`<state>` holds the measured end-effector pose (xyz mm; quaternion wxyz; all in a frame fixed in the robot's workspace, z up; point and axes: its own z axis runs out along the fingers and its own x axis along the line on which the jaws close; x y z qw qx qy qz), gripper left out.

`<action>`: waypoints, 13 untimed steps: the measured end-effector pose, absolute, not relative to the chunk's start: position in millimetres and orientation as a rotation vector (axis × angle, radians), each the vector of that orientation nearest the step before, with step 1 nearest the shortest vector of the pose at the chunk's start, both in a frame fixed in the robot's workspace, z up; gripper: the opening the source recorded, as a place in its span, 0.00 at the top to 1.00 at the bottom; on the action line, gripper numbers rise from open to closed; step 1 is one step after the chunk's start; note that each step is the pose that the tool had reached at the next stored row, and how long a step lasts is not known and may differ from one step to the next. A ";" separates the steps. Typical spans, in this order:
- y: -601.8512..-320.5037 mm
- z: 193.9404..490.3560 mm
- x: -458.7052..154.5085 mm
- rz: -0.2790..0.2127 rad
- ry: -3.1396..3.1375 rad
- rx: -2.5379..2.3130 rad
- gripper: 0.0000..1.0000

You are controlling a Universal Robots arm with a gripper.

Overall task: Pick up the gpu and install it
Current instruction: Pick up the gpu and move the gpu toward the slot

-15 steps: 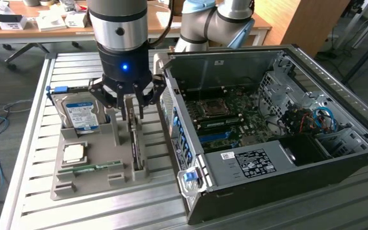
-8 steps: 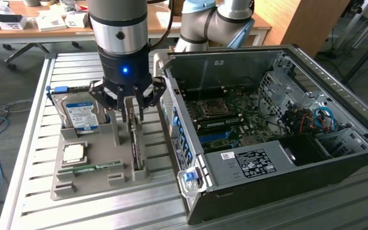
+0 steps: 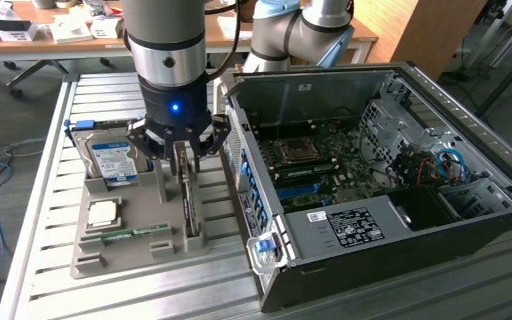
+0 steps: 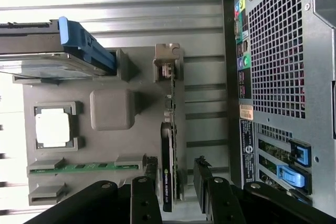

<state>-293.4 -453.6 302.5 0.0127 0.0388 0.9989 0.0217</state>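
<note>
The gpu (image 4: 167, 182) stands on edge in the grey tray (image 4: 139, 80), not yet lifted or installed. The gripper (image 4: 175, 167) hangs over the tray, jaws open astride the gpu, seemingly not touching it

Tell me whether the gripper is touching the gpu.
Cannot tell. In the wrist view the open gripper straddles the gpu: one finger shows a gap, the other overlaps the card's edge, contact unclear.

gpu (image 3: 187, 200) sides: free gaps | computer case (image 3: 245, 175) close, exterior view's right | hard drive (image 3: 112, 160) exterior view's left
</note>
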 end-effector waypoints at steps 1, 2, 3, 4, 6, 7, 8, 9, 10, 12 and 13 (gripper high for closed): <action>-453.6 302.0 -293.4 0.068 3.113 0.121 0.59; -453.6 301.2 -293.5 0.068 3.113 0.121 0.59; -453.6 299.9 -293.5 0.068 3.113 0.121 0.59; -453.6 298.4 -293.5 0.068 3.113 0.121 0.59; -453.6 294.8 -293.5 0.068 3.113 0.121 0.59; -453.6 293.0 -293.5 0.068 3.113 0.121 0.59; -453.6 291.2 -293.5 0.068 3.113 0.121 0.59; -453.6 289.4 -293.5 0.068 3.113 0.121 0.59; -453.6 287.6 -293.5 0.068 3.113 0.121 0.59; -453.6 284.5 -293.5 0.068 3.113 0.121 0.59; -453.6 283.3 -293.5 0.068 3.113 0.121 0.59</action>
